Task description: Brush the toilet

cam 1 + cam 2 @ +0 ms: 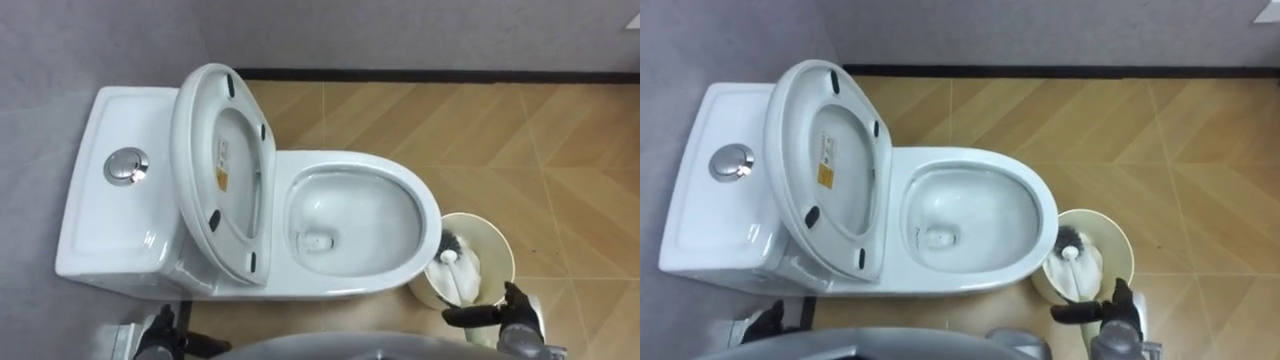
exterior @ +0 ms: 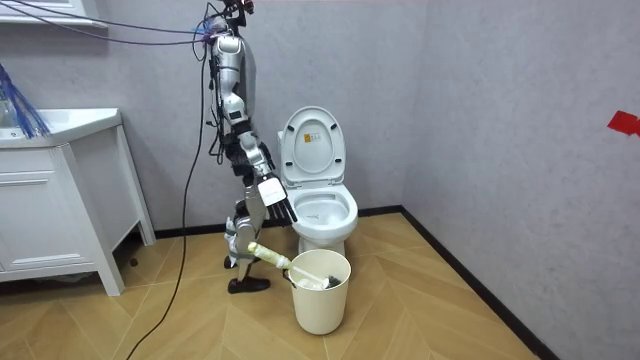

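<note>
1. Right hand (image 1: 515, 318): sits at the lower right of the eye views, over the floor (image 1: 520, 130) at the near side of the bucket (image 1: 500, 240). In the room view my fingers hang straight and hold nothing.
2. Left hand (image 1: 160, 332): sits at the lower left of the eye views, in front of the base of the tank (image 1: 100, 220). I cannot tell whether it is open or closed.
3. Toilet brush (image 1: 461, 272): lies inside the bucket. Its dark bristle head is toward the far side and its pale handle leans toward me over the near rim.
4. Bucket: stands upright on the floor, just beside the front end of the bowl (image 1: 425, 205), on my right.
5. Toilet:
   - The tank stands at the floor's edge on my left, against the grey wall (image 1: 40, 60).
   - A round flush button (image 1: 127, 166) sits on top of the tank.
   - The seat (image 1: 195, 130) is raised, leaning back toward the tank.
   - The bowl is uncovered.
6. Stance: in the room view I stand upright beside the toilet, on the room view's left of it. The bucket is on the floor in front of the toilet.
</note>
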Controlling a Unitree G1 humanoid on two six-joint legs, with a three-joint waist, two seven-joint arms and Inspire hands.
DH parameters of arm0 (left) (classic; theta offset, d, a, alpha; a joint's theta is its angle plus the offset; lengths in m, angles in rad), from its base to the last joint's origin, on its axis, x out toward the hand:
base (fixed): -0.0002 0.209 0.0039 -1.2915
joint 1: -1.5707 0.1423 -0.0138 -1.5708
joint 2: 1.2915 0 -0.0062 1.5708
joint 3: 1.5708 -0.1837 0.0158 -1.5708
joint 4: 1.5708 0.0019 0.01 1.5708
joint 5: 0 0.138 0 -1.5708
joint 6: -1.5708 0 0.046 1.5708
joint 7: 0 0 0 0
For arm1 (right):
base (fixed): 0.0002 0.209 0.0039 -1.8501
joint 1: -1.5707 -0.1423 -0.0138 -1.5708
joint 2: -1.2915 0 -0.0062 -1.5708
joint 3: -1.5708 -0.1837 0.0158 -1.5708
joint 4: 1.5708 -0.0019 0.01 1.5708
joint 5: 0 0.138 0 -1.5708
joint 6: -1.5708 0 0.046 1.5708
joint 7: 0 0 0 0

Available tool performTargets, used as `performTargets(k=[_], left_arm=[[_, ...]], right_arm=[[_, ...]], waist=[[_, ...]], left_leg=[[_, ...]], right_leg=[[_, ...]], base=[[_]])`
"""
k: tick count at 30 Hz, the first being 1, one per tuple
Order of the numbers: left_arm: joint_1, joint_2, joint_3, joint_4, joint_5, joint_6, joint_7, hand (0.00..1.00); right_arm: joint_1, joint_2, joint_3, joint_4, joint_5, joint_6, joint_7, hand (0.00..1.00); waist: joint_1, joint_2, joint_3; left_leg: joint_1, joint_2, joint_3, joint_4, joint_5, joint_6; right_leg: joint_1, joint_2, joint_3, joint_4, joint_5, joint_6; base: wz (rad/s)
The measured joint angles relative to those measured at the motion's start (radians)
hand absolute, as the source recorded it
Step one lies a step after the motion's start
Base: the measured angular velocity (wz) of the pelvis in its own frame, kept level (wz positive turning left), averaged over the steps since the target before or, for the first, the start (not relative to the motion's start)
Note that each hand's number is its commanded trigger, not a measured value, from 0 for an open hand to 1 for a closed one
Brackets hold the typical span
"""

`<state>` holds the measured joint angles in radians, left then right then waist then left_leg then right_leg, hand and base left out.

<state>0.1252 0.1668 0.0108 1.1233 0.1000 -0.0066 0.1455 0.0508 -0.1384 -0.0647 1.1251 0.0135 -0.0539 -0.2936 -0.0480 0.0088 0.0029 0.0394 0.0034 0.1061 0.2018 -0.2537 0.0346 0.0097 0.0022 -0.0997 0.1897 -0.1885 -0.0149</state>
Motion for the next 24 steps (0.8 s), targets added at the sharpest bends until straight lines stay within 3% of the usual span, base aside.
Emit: performTargets(k=[3, 9, 14, 17, 20, 24], left_arm=[[-0.025, 0.011, -0.020, 0.000, -0.012, 0.000, 0.010, 0.00], [-0.107, -0.001, -0.065, 0.040, -0.030, -0.018, 0.021, 0.00], [-0.146, -0.009, -0.092, 0.046, -0.034, -0.029, 0.042, 0.00], [-0.180, -0.011, -0.135, 0.058, -0.049, -0.029, 0.044, 0.00], [-0.225, -0.015, -0.133, 0.061, -0.050, -0.029, 0.050, 0.00], [-0.262, -0.015, -0.135, 0.054, -0.075, -0.025, 0.087, 0.00]], right_arm=[[-0.035, -0.018, 0.001, 0.027, 0.047, -0.002, -0.020, 0.00], [-0.135, -0.024, 0.001, 0.138, 0.059, -0.014, -0.044, 0.00], [-0.169, -0.024, 0.008, 0.187, 0.105, -0.018, -0.068, 0.00], [-0.196, -0.028, 0.045, 0.204, 0.148, -0.009, -0.086, 0.00], [-0.219, -0.043, 0.043, 0.205, 0.184, -0.005, -0.092, 0.00], [-0.257, -0.077, 0.044, 0.207, 0.223, 0.027, -0.096, 0.00]], waist=[[-0.001, 0.002, 0.0009], [-0.003, 0.011, 0.0120], [0.004, 0.017, 0.0163], [0.013, 0.018, 0.0192], [0.023, 0.027, 0.0288], [0.028, 0.031, 0.0330]], left_leg=[[-0.049, -0.001, -0.020, 0.014, 0.006, 0.006], [-0.198, -0.003, -0.041, 0.095, 0.008, 0.009], [-0.314, -0.012, -0.048, 0.160, 0.008, 0.009], [-0.392, -0.016, -0.038, 0.215, 0.008, 0.011], [-0.500, -0.019, -0.039, 0.294, 0.003, 0.017], [-0.625, -0.035, -0.044, 0.356, 0.005, 0.022]], right_leg=[[-0.043, -0.006, -0.016, 0.019, 0.001, 0.001], [-0.172, -0.020, -0.053, 0.084, 0.000, 0.000], [-0.300, -0.032, -0.054, 0.176, -0.007, -0.007], [-0.388, -0.050, -0.049, 0.255, -0.025, -0.010], [-0.489, -0.062, -0.052, 0.325, -0.037, -0.016], [-0.628, -0.093, -0.053, 0.422, -0.056, -0.024]], base=[[0.24], [0.15], [0.03], [-0.01], [0.08], [0.09]])
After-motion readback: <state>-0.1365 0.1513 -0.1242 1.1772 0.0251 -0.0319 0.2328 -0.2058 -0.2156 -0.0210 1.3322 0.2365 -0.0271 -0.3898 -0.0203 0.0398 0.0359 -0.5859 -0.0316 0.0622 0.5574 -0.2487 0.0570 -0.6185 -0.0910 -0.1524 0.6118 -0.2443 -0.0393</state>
